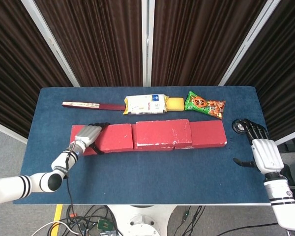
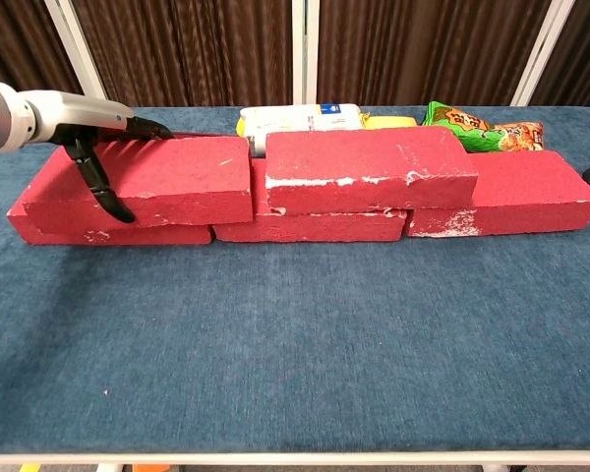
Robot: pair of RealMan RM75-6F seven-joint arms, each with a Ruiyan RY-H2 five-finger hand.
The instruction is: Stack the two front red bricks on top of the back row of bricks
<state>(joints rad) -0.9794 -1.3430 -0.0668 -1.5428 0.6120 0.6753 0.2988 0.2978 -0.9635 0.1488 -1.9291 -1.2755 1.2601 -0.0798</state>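
Observation:
Three red bricks lie end to end as the bottom row; the left one (image 2: 108, 232) and the right one (image 2: 523, 202) show most. One red brick (image 2: 370, 167) lies on top over the middle. A second upper brick (image 1: 116, 137) (image 2: 155, 183) sits on the left end, slightly overhanging the front, close to the middle upper brick. My left hand (image 1: 87, 135) (image 2: 90, 140) grips its left end, fingers over the top and thumb down the front face. At the table's right edge my right hand (image 1: 263, 151) rests open, holding nothing.
Behind the bricks lie a flat red-and-beige stick packet (image 1: 92, 105), a white packet (image 1: 145, 104) with a yellow block (image 1: 175, 103), and a green snack bag (image 1: 205, 105). A small black round object (image 1: 239, 127) sits by my right hand's fingertips.

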